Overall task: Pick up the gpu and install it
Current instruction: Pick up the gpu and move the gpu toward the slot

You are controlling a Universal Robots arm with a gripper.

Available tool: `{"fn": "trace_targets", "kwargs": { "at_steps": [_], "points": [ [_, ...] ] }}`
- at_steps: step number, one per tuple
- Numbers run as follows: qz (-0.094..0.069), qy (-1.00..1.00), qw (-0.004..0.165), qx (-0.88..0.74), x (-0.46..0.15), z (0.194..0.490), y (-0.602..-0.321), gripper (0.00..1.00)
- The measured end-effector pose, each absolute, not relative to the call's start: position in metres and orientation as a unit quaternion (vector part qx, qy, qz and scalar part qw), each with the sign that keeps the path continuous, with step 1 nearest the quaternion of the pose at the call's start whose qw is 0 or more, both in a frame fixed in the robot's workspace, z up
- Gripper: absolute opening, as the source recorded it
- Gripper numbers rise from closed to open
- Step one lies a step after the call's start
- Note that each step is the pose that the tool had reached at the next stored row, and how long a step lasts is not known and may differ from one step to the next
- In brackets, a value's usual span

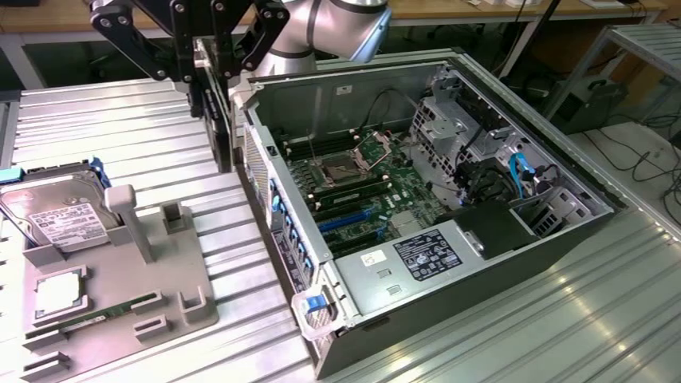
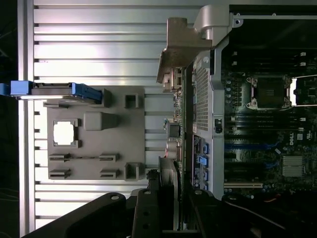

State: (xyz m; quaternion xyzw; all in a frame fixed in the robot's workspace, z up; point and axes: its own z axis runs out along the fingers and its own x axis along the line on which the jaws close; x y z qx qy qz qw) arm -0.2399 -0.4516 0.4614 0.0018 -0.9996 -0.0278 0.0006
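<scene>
My gripper [image 1: 216, 76] is shut on the gpu [image 1: 222, 140], which hangs edge-down just outside the rear wall of the open computer case [image 1: 261, 171]. In the wrist view the gpu [image 2: 179, 124] appears edge-on, a thin green board with its silver bracket at the far end, lying along the outside of the case wall [image 2: 213, 99]. The gripper [image 2: 171, 193] clamps the card's near end. The motherboard [image 1: 368, 179] with its blue slots lies exposed inside the case.
A grey fixture tray [image 1: 159, 263] sits on the ribbed metal table at the exterior view's left. It carries a hard drive [image 1: 59, 211], a CPU [image 1: 59, 291] and a RAM stick [image 1: 101, 315]. Drive cages and cables fill the case's far end [image 1: 500, 159].
</scene>
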Motion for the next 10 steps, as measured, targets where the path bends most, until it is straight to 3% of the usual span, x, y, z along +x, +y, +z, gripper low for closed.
{"fn": "trace_targets", "kwargs": {
  "at_steps": [10],
  "points": [
    [-0.028, -1.000, 0.001, 0.002, -0.2311, 0.4614, -0.4516, 0.27]
  ]
}}
